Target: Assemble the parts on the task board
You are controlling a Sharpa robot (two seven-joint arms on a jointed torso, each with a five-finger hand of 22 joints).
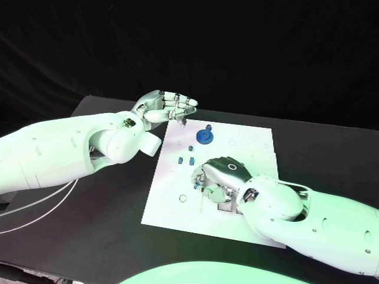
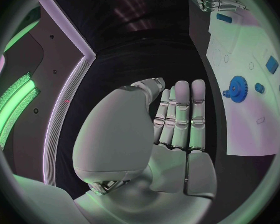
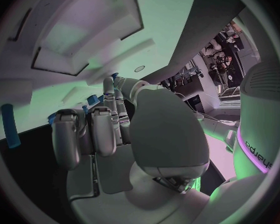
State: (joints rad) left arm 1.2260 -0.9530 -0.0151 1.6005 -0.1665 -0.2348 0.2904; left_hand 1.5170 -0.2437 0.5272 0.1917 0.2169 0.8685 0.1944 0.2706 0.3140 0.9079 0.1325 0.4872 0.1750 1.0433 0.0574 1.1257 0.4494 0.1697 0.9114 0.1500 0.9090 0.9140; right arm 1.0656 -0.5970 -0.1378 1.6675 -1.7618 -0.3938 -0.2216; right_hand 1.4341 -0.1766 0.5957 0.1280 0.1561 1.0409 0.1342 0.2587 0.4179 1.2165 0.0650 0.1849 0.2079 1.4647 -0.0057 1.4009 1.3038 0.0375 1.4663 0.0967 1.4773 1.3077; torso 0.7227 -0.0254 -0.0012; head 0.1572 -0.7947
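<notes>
The white task board (image 1: 253, 155) lies in the middle of the black table. A blue gear (image 1: 205, 137) sits on its far part, and two small blue parts (image 1: 186, 160) lie nearer the middle. My right hand (image 1: 224, 173) is knuckles-up over the board's middle, its fingertips down at the board. In the right wrist view its thumb and a finger close round a small blue part (image 3: 114, 76). My left hand (image 1: 164, 107) hovers at the board's far left corner, fingers partly curled and close together, holding nothing. The left wrist view shows the gear (image 2: 237, 88) beside that hand (image 2: 177, 119).
More small blue parts lie on the board (image 2: 272, 63) (image 2: 224, 18), and one long blue part (image 3: 10, 127) lies near its edge. White cables (image 1: 36, 204) trail off the table's left side. Bare black table (image 1: 326, 148) flanks the board.
</notes>
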